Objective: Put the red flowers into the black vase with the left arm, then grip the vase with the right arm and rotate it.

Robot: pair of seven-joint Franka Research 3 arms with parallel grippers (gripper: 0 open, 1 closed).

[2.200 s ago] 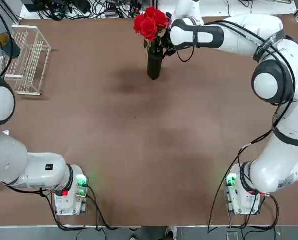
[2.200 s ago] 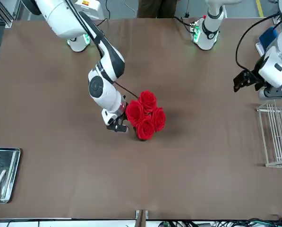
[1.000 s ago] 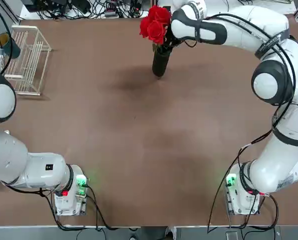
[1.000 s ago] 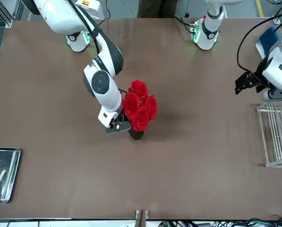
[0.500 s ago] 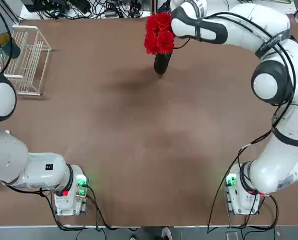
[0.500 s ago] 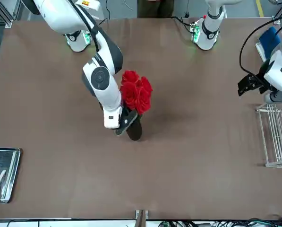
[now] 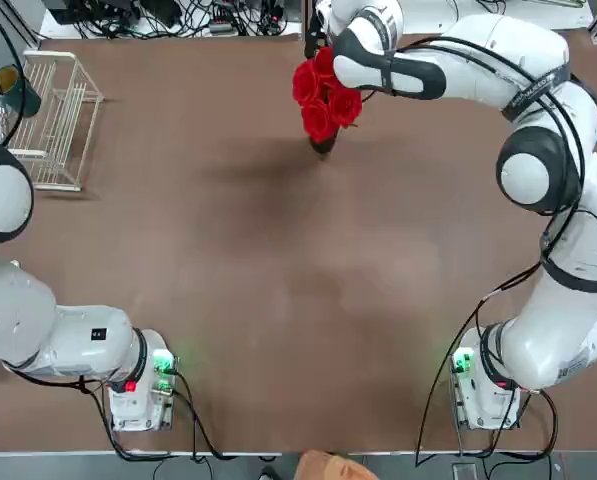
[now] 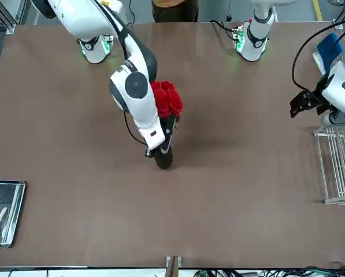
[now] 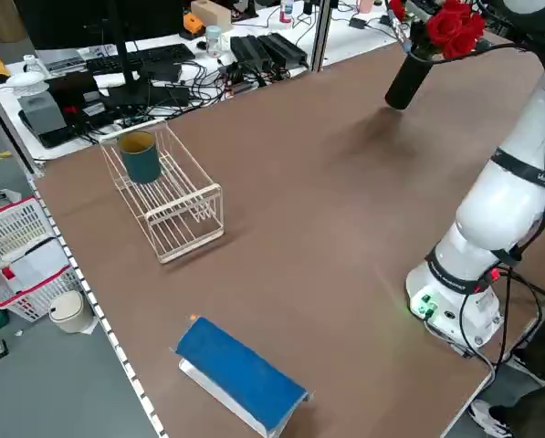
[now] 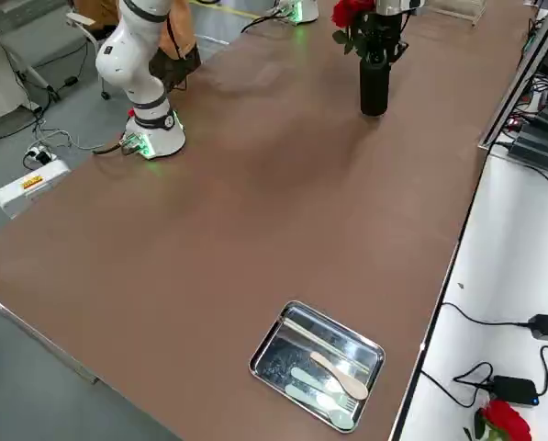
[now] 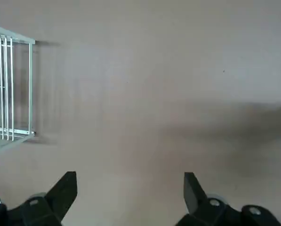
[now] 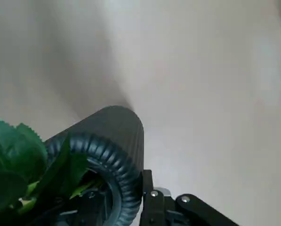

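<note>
Brown tabletop (image 7: 218,250), cable-strewn white side desk (image 9: 245,64) past the far edge, person (image 7: 333,467) at the robot's side, cut off. Right gripper (image 12: 124,202) is over the far part of the table, fingers pinching the slim matte black cylindrical vase (image 10: 374,87) near its mouth; one finger on the outer wall, the other partly hidden by leaves. Vase is between the right fingers, base down below them, mouth up, long axis roughly upright; any slight lean hard to judge. Base is off the tabletop, shadow apart. Red roses with green leaves (image 7: 326,95) stick out of the mouth beside the fingers: one bunch, about four blooms, stems mostly hidden. Left gripper (image 11: 131,181) is above the table, near the rack, fingers spread, nothing between them. Nearby: one white wire rack (image 9: 176,196), one dark green cup (image 9: 141,157) in it, one blue-topped white box (image 9: 240,374). Well apart from the right fingers, on the robot's right: one shiny metal tray (image 10: 318,367), at least three utensils (image 10: 333,381) inside, exact count unclear. Another red flower (image 10: 507,420) on the side desk, cut off by the frame.
</note>
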